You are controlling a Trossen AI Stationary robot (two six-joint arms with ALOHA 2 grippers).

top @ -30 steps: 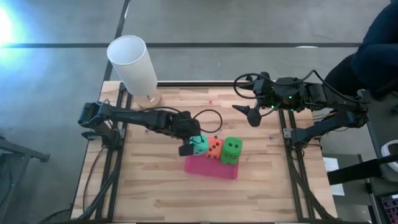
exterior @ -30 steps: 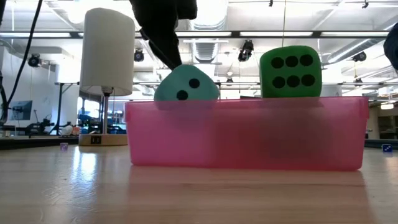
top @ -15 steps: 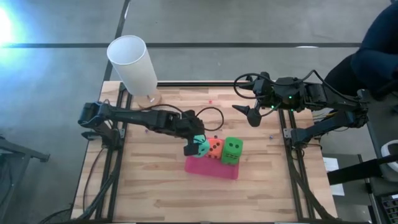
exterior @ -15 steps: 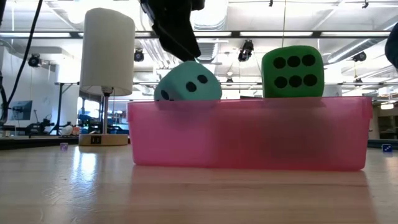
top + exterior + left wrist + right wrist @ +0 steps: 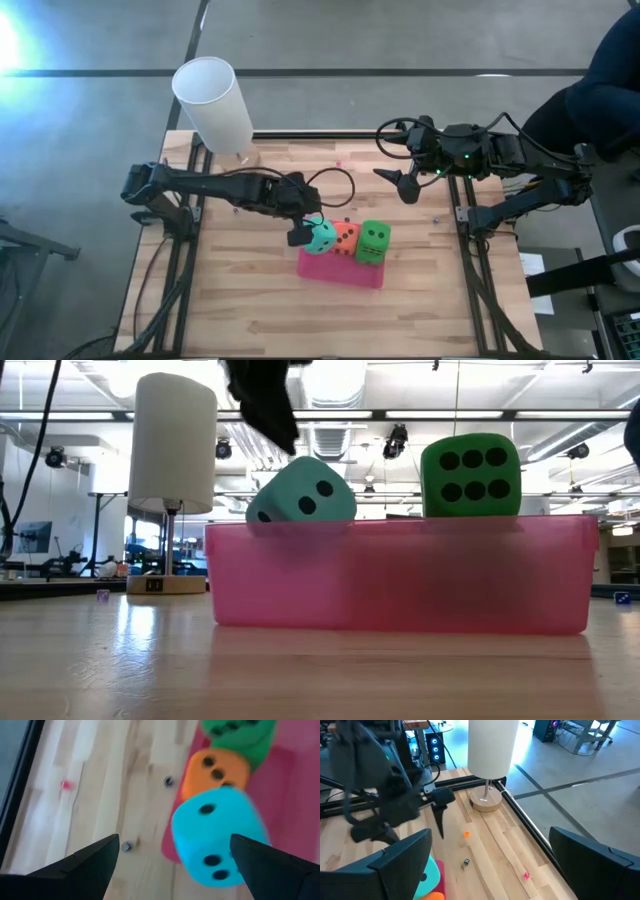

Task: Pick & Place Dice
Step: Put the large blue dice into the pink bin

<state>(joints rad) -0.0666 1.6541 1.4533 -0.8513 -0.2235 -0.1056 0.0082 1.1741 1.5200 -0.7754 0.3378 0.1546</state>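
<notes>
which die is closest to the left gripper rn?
The teal die, at the left end of the row in the pink bin. The open left gripper sits right beside it; the orange die and green die lie farther right.

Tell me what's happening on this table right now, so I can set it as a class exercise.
The left gripper hangs open just above the soft teal die with dark pips, holding nothing. That die sits tilted in the shallow pink plastic tray, next to the orange foam die and the green foam die. The right gripper waits open at the table's far right side. A white cylindrical lamp on a wooden base stands at the far left corner of the wooden table.
</notes>
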